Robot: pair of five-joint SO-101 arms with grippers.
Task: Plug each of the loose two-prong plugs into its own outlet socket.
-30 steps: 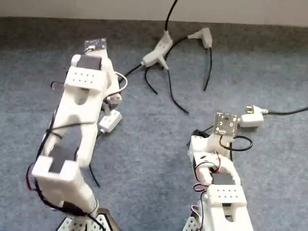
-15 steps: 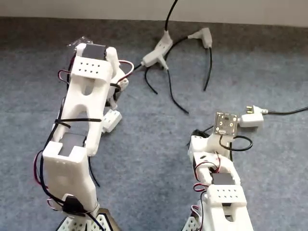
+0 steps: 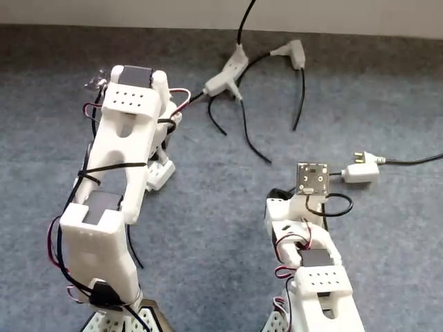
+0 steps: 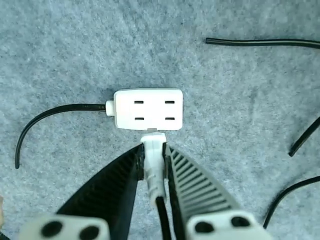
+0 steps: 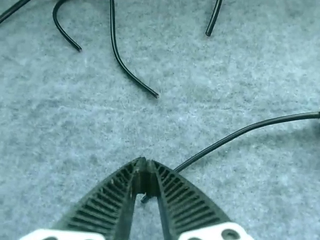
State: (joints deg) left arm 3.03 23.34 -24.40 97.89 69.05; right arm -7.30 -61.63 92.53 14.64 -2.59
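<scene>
Left arm held over the outlet block. Its left gripper is clamped on a white plug touching the block's edge, likely not seated yet. Right arm holding still, right gripper pressed together.

The table is being covered by rough grey cloth. The outlet socket and plug are being shown in smooth, seemingly matt plastic.

No writing, label, number or sign can be read; nothing legible is made out on the outlet block or the plug.
</scene>
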